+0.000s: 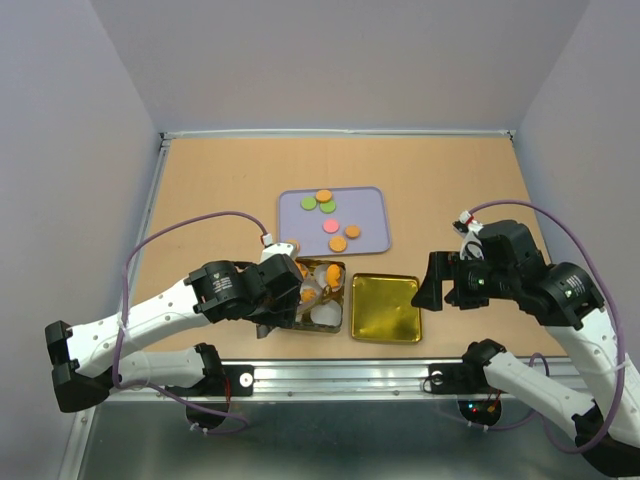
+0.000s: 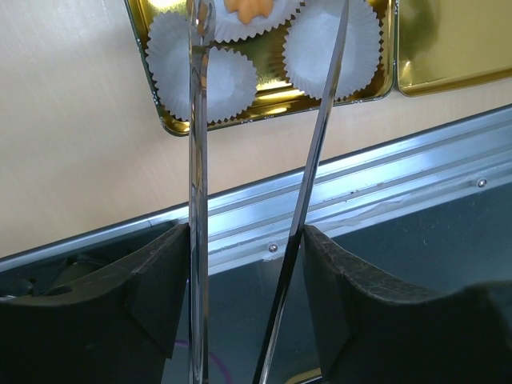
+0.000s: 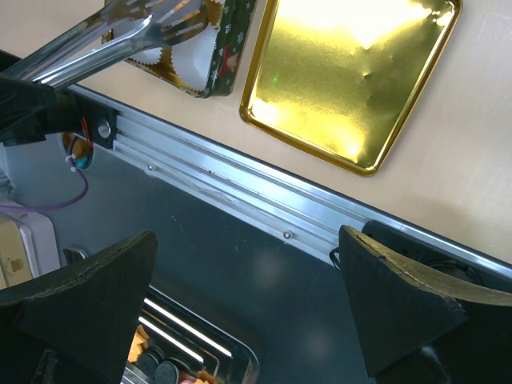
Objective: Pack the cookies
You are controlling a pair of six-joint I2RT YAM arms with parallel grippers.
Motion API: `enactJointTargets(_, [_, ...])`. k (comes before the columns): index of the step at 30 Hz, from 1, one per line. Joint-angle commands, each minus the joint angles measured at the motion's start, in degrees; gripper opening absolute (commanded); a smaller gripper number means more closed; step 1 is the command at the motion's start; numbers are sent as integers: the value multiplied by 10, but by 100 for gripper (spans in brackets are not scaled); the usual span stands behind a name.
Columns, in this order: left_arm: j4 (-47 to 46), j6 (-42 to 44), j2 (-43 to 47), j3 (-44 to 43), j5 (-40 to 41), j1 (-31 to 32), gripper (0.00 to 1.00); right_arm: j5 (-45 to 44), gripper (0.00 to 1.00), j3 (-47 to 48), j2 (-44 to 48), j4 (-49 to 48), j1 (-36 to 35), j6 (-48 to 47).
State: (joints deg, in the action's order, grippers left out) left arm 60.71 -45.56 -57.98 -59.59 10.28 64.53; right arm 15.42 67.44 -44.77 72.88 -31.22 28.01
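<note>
Several cookies, orange (image 1: 338, 243), green (image 1: 309, 203) and pink (image 1: 331, 226), lie on a purple tray (image 1: 372, 203). An open gold tin (image 1: 338, 322) holds white paper cups (image 2: 226, 80); orange cookies sit in it (image 1: 330, 271), one in a cup at the top edge of the left wrist view (image 2: 252, 8). My left gripper (image 1: 284, 292) (image 2: 244, 248) holds metal tongs (image 2: 197, 144), whose arms reach over the tin, slightly apart; their tips are cut off from view. My right gripper (image 1: 436, 284) (image 3: 248, 272) is open and empty, right of the gold lid (image 1: 385, 308).
The gold lid (image 3: 352, 72) lies flat beside the tin (image 3: 228, 48). One orange disc (image 1: 291, 245) lies on the near left corner of the tray. A metal rail (image 1: 340, 375) runs along the near table edge. Walls enclose the table.
</note>
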Motion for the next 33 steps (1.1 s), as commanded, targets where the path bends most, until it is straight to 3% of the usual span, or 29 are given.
enactJointTargets(1, [2, -4, 11, -23, 21, 2, 66, -7, 100, -6, 0, -10, -4, -10])
enactJointTargets(4, [5, -4, 9, -45, 29, 2, 65, -8, 100, -6, -1, -10, -5, -14])
enactJointTargets(12, [21, 7, -6, -97, 39, 3, 49, -9, 100, -6, -4, -10, -4, -18])
enactJointTargets(25, [21, 15, -35, -228, 92, 2, 49, -11, 100, -7, -15, -19, -4, -22])
enactJointTargets(33, [-3, 81, -168, -269, 141, -30, 60, -15, 100, -7, -32, -30, -5, -23])
